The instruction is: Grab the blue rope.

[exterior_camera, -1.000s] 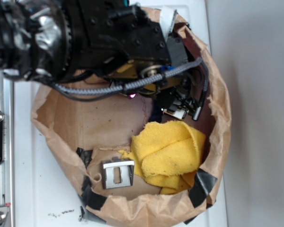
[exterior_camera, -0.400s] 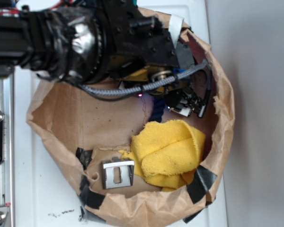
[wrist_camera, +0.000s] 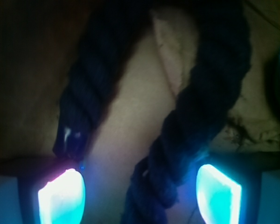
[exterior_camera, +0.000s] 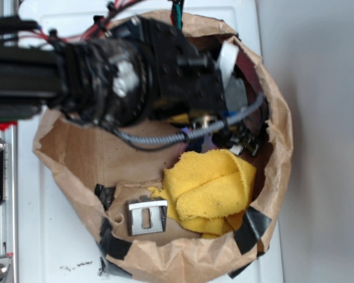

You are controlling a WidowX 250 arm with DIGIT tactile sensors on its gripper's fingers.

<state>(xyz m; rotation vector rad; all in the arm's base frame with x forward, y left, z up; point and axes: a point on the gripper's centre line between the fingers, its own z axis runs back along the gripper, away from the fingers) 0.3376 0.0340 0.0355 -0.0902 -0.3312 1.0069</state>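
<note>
The rope (wrist_camera: 196, 116) lies doubled on the bag's (exterior_camera: 76, 159) floor, right under the gripper (wrist_camera: 140, 191). The jaws stand apart — one strand runs between them, the other's glossy end sits just by the left pad (wrist_camera: 61, 196). Best to settle squarely over the middle strand, then close.

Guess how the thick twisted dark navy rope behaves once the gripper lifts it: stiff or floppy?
Probably floppy: the thick twisted dark navy rope already lies bent in a U, so both ends likely droop. Its coarse twist should grip well, though the glossy sealed end may be slippery. The open gripper straddles one strand.
</note>
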